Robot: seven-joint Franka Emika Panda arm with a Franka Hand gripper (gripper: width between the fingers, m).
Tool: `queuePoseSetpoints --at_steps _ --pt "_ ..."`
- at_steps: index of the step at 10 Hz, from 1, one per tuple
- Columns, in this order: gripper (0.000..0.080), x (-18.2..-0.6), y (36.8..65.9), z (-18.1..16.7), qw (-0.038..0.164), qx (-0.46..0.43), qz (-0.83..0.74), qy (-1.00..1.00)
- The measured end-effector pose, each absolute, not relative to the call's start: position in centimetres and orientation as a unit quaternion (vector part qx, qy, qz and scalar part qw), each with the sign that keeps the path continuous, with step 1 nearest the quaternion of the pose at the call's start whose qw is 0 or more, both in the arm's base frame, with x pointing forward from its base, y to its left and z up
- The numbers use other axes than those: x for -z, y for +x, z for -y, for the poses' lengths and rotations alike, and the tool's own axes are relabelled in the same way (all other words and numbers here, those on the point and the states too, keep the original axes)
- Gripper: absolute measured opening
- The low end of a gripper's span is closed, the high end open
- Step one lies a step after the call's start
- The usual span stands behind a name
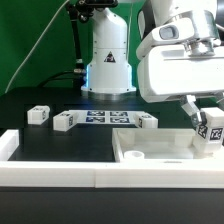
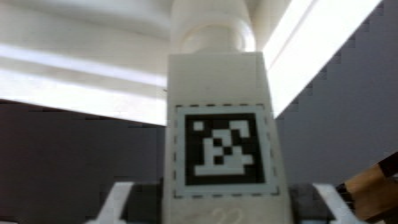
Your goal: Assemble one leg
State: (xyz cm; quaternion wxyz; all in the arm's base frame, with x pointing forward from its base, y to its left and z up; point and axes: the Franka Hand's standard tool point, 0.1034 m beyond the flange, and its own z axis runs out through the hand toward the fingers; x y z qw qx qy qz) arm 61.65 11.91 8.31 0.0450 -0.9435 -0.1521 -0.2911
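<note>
One white leg (image 1: pixel 211 130) with a black-and-white tag stands upright at the right corner of the white square tabletop (image 1: pixel 150 152). My gripper (image 1: pixel 208 124) is around this leg. In the wrist view the leg (image 2: pixel 222 120) fills the middle, tag facing the camera. My gripper (image 2: pixel 226 206) has one of its fingers (image 2: pixel 121 203) on each side of the leg, with each finger pressed against the leg. The jaws are closed on the leg. Three more legs lie on the table: one (image 1: pixel 38 114), a second (image 1: pixel 65 121), and a third (image 1: pixel 148 122).
The marker board (image 1: pixel 105 118) lies between the loose legs. A white rail (image 1: pixel 55 172) runs along the front edge and turns up at the exterior view's left (image 1: pixel 8 143). The arm's base (image 1: pixel 108 60) stands at the back.
</note>
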Motion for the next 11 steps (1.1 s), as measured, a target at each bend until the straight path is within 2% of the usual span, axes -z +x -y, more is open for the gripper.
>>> queuePoseSetpoints --at_steps 4,5,6,7,11 --pt "0.0299 -7.81 60.76 -11.22 0.043 0.292 0.148 -0.944" --pt "0.0483 -7.80 60.75 -11.22 0.043 0.292 0.148 -0.944" --pt "0.0483 -7.79 60.74 -11.22 0.043 0.292 0.148 -0.944" --pt "0.0616 -7.79 60.74 -11.22 0.043 0.291 0.148 -0.944" --pt "0.0648 -7.78 60.74 -11.22 0.043 0.291 0.148 -0.944"
